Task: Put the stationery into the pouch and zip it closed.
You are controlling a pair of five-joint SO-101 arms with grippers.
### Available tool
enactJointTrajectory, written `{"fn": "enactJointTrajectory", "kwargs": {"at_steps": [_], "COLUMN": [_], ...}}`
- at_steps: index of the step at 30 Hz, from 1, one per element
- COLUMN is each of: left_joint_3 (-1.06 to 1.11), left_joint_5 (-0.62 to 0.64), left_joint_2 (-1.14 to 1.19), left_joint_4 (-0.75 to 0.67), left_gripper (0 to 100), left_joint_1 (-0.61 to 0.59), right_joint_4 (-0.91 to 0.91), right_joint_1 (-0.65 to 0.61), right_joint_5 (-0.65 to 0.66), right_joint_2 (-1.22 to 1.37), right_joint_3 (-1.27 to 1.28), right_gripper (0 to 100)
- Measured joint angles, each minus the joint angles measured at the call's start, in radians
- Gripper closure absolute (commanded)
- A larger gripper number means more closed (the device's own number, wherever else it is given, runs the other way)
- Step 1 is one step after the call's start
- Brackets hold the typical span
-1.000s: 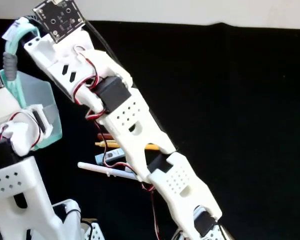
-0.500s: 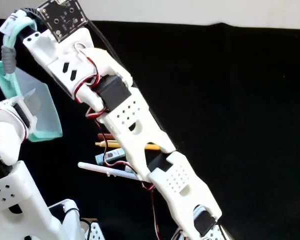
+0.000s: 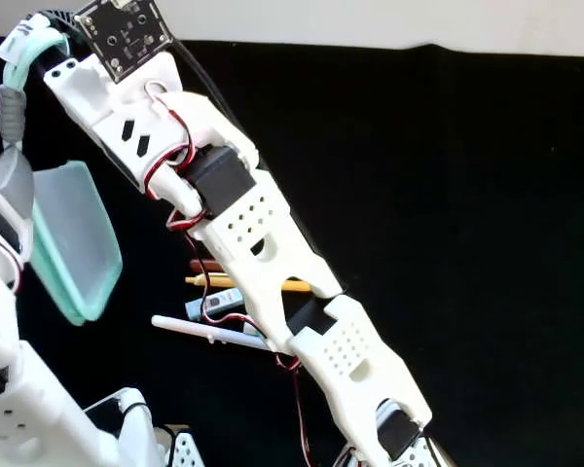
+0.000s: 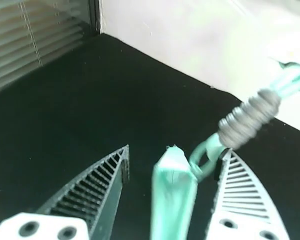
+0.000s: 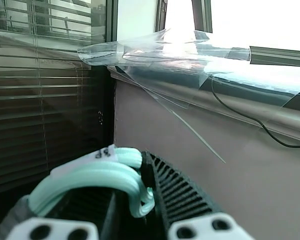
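A translucent mint pouch [image 3: 73,238] hangs tilted at the far left from its mint cord [image 3: 19,68], which carries a grey coil [image 3: 10,112]. My right gripper [image 3: 34,49], at the end of the long arm crossing the table, is shut on the cord's loop [image 5: 90,175]. My left gripper [image 3: 8,209] sits at the pouch's left edge. Its fingers stand open on either side of the pouch edge [image 4: 172,185], beside the zip ring and coil [image 4: 247,117]. Stationery lies on the black table under the right arm: a white pen [image 3: 200,329], a yellow pencil [image 3: 209,280], a blue item [image 3: 214,304].
The right arm [image 3: 273,263] runs diagonally from the front right to the back left, over the stationery. The left arm's white base [image 3: 29,418] fills the front left corner. Black tabletop [image 3: 467,214] lies open to the right. A pale wall [image 3: 370,19] borders the back edge.
My left arm has swung left and down, and its fingers are still at the pouch's side. The pouch has turned and dropped lower on its cord. The right gripper rose slightly.
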Motion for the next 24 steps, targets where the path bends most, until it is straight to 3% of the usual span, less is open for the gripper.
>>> {"fn": "enactJointTrajectory", "kwargs": {"at_steps": [14, 21, 24], "left_joint_3": [0.066, -0.041, -0.14], "left_joint_5": [-0.414, -0.591, -0.649], "left_joint_2": [0.057, 0.199, 0.258], "left_joint_4": [-0.23, -0.232, -0.161], "left_gripper": [71, 71, 71], "left_joint_1": [-0.005, -0.029, -0.034], "right_joint_4": [0.0, 0.0, 0.0], "right_joint_1": [0.0, 0.0, 0.0], "right_joint_5": [0.0, 0.0, 0.0], "right_joint_2": [0.0, 0.0, 0.0], "right_joint_3": [0.0, 0.0, 0.0], "right_gripper": [99.2, 99.2, 99.2]}}
